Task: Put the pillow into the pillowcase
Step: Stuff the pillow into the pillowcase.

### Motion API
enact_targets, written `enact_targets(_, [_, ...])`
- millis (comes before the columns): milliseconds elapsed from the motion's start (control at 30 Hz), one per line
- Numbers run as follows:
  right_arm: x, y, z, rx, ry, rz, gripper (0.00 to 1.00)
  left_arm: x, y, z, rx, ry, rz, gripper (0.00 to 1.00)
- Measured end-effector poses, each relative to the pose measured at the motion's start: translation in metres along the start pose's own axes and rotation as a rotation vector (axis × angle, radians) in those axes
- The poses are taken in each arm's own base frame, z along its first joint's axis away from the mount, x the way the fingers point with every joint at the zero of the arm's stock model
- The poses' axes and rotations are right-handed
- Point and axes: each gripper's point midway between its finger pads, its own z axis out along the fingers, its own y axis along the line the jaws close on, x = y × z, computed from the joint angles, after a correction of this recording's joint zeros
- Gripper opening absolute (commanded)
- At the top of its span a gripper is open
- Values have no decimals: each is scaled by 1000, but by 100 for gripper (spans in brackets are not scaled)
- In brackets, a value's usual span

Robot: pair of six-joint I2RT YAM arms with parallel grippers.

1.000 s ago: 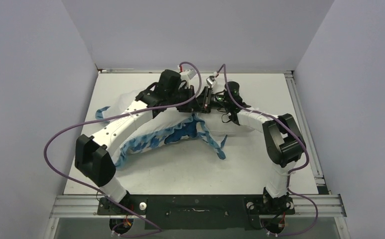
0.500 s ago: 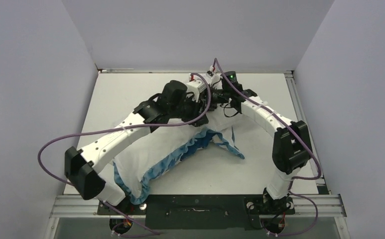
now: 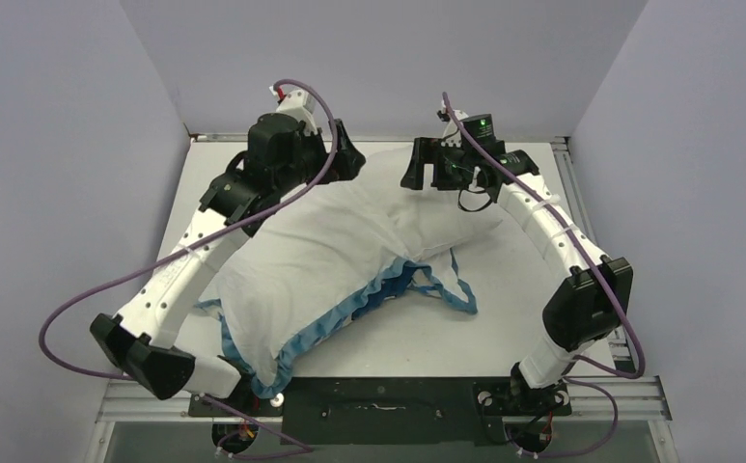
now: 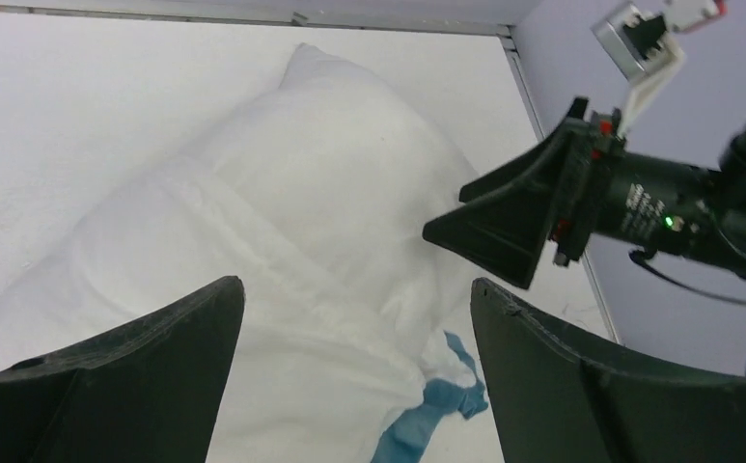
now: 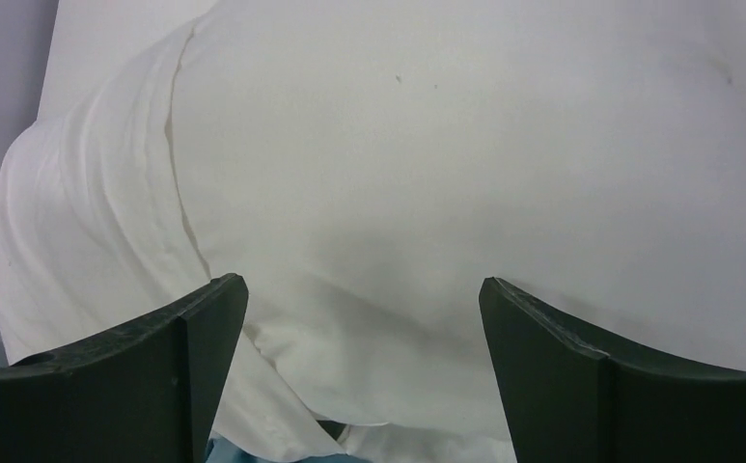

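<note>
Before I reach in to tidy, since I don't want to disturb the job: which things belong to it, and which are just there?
Part of the job: pillow, pillowcase with blue ruffle, left tool, right tool, both open.
Just there: table, back wall.

Table (image 3: 388,338): white, flat top.
Walls (image 3: 378,58): plain pale lavender, on three sides.
Frame (image 3: 639,394): aluminium rails, near edge.

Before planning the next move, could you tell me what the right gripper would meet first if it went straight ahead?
Probably the pillow, which fills the view between the open fingers of the right gripper; how far off is unclear.
</note>
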Motion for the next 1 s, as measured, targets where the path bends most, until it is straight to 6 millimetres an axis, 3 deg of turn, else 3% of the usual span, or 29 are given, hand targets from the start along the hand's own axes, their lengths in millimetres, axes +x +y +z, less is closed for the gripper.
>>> enact_targets(133, [-21, -2, 7, 24, -29, -15, 95, 3, 18, 34, -112, 71, -101, 85])
enact_targets(300, [-29, -9, 22, 62, -22, -30, 100, 49, 39, 73, -228, 249, -165, 81])
enact_targets(400, [-27, -14, 30, 81, -2, -35, 100, 86, 58, 89, -310, 363, -187, 62])
enact_targets(433, [-26, -14, 32, 85, 6, -37, 100, 97, 64, 92, -334, 395, -191, 47])
enact_targets(500, [-23, -14, 38, 87, 21, -43, 100, 111, 73, 98, -370, 434, -195, 9])
enact_targets(533, [-21, -14, 42, 88, 30, -49, 100, 116, 78, 99, -386, 447, -196, 0])
enact_targets(733, [-12, -14, 50, 90, 59, -65, 100, 108, 81, 97, -390, 437, -182, 0])
enact_targets(833, [-12, -12, 50, 76, 61, -67, 88, 97, 72, 94, -342, 402, -177, 0])
enact_targets(1000, [4, -8, 62, -7, 92, -41, 48, 71, 44, 82, -163, 259, -231, 0])
